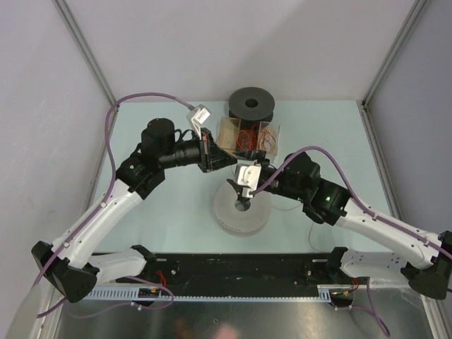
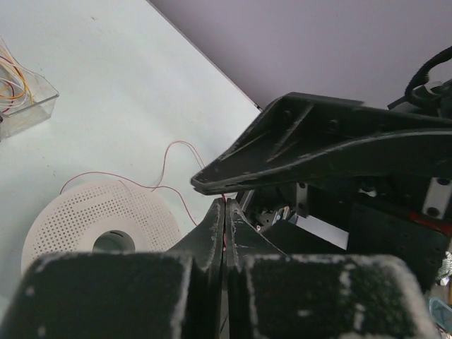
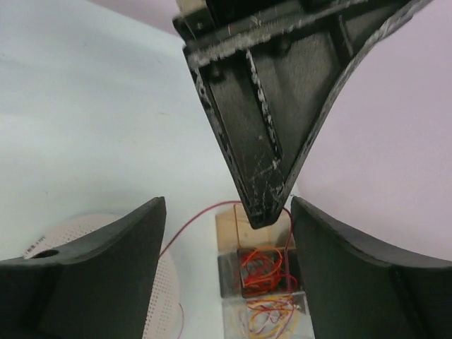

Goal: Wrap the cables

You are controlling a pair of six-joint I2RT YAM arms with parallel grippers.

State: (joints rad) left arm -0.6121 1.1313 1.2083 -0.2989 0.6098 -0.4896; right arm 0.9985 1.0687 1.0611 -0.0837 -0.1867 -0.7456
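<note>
Left wrist view: left gripper [image 2: 224, 206] pinched shut on a thin reddish cable [image 2: 180, 142].
From the closed tips the cable loops left across the worktop [image 2: 141, 85] to the white perforated spool [image 2: 106, 212] at lower left. Right wrist view shows the right gripper [image 3: 226, 206] spread wide, holding nothing, with the left gripper's tips between its fingers and a clear box [image 3: 265, 296] of red and yellow wires at the bottom of the frame.

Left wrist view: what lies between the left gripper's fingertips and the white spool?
Only the thin red cable, pinched in the shut left gripper, looping over bare table to the white spool. The left wrist view shows it.
</note>
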